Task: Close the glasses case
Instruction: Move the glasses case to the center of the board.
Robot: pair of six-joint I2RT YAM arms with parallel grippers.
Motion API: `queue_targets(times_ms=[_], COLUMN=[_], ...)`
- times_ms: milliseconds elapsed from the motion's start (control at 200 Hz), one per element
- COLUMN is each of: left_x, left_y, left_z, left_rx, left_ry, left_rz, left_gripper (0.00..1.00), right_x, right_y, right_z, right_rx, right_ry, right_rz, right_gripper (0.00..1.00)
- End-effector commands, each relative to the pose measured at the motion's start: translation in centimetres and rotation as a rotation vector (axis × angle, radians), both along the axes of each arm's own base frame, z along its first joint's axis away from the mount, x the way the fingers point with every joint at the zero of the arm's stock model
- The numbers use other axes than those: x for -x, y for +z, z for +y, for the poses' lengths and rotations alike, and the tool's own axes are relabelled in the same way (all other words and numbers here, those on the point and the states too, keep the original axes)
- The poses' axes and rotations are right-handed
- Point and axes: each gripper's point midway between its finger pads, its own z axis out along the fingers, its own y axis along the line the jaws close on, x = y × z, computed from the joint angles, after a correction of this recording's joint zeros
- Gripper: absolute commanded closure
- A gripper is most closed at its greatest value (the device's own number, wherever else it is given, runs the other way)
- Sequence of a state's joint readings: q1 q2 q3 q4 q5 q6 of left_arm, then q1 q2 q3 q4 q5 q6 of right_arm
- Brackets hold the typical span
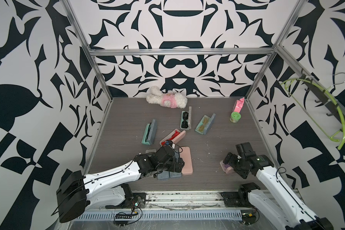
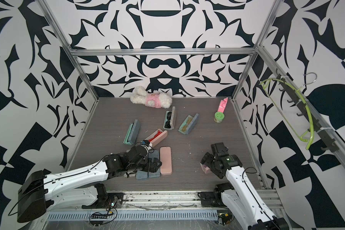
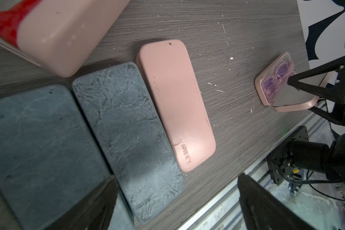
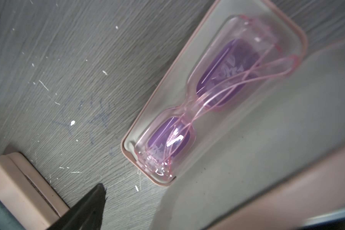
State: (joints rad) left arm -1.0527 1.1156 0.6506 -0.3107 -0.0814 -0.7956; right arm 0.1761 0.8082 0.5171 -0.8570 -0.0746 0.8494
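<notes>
**Top views:** In both top views the pink case (image 1: 226,169) (image 2: 206,169) lies open on the desk (image 1: 207,139) near the front right corner. It is mostly hidden under the right end effector (image 1: 229,162). The left end effector (image 1: 176,162) hovers over a row of shut cases at front centre, the grey cases (image 1: 175,175) and the shut pink case (image 1: 186,159). Other open cases lie further back.

**Left wrist:** The left end effector (image 3: 176,176) has its jaws spread fully, with nothing between them. Under it the grey cases (image 3: 127,129) and the shut pink case (image 3: 175,103) lie side by side, touching. The pink case (image 3: 267,87) sits off by the desk edge with its lid (image 3: 291,104) raised. The right end effector straddles it, jaws wide.

**Right wrist:** The pink case (image 4: 163,99) holds glasses (image 4: 227,65) with a pink frame, purple lenses and folded arms. The lid (image 4: 267,189) is tilted up alongside. One finger (image 4: 88,207) shows over bare desk beside the tray; the other is hidden. No grip is visible.
</notes>
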Motion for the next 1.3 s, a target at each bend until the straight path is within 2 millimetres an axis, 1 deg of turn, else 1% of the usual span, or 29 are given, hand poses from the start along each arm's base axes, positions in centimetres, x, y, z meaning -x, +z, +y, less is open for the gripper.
queue_targets(times_ms=[0, 235, 400, 535, 600, 680, 710, 795, 900, 1125, 1300], left_x=[0.0, 0.1, 0.1, 0.0, 0.1, 0.1, 0.1, 0.1, 0.1, 0.0, 0.1], left_y=[0.1, 0.0, 0.1, 0.3, 0.1, -0.1, -0.1, -0.2, -0.2, -0.2, -0.3], left_z=[-0.1, 0.1, 0.2, 0.2, 0.2, 0.3, 0.3, 0.3, 0.3, 0.2, 0.1], left_rx=[0.000, -0.011, -0.017, -0.015, -0.019, -0.024, -0.026, -0.028, -0.028, -0.030, -0.030], left_ry=[-0.007, -0.008, -0.007, -0.007, -0.009, -0.008, -0.008, -0.010, -0.009, -0.008, -0.012], left_rz=[0.006, 0.009, 0.006, 0.003, 0.006, 0.009, 0.011, 0.011, 0.012, 0.012, 0.017], left_gripper=[0.01, 0.01, 0.00, 0.01, 0.01, 0.01, 0.01, 0.01, 0.01, 0.01, 0.01], right_x=[-1.3, -1.3, -1.4, -1.5, -1.5, -1.5, -1.5, -1.5, -1.5, -1.5, -1.4], right_y=[0.3, -0.1, 0.3, 0.5, 0.7, 0.8, 0.8, 0.8, 0.7, 1.7, 1.9], right_z=[0.3, 0.4, 0.5, 0.7, 0.9, 1.0, 1.0, 1.4, 2.2, 3.1, 3.9], right_rx=[-0.003, 0.003, 0.004, -0.004, -0.011, -0.018, -0.021, -0.038, -0.071, -0.117, -0.145], right_ry=[0.039, 0.060, 0.085, 0.097, 0.101, 0.102, 0.103, 0.119, 0.151, 0.190, 0.222], right_rz=[-0.038, -0.024, -0.025, -0.020, -0.026, -0.031, -0.032, -0.030, -0.015, -0.038, -0.034], right_gripper=[0.12, 0.22, 0.31, 0.36, 0.39, 0.41, 0.44, 0.47, 0.52, 0.55, 0.57])
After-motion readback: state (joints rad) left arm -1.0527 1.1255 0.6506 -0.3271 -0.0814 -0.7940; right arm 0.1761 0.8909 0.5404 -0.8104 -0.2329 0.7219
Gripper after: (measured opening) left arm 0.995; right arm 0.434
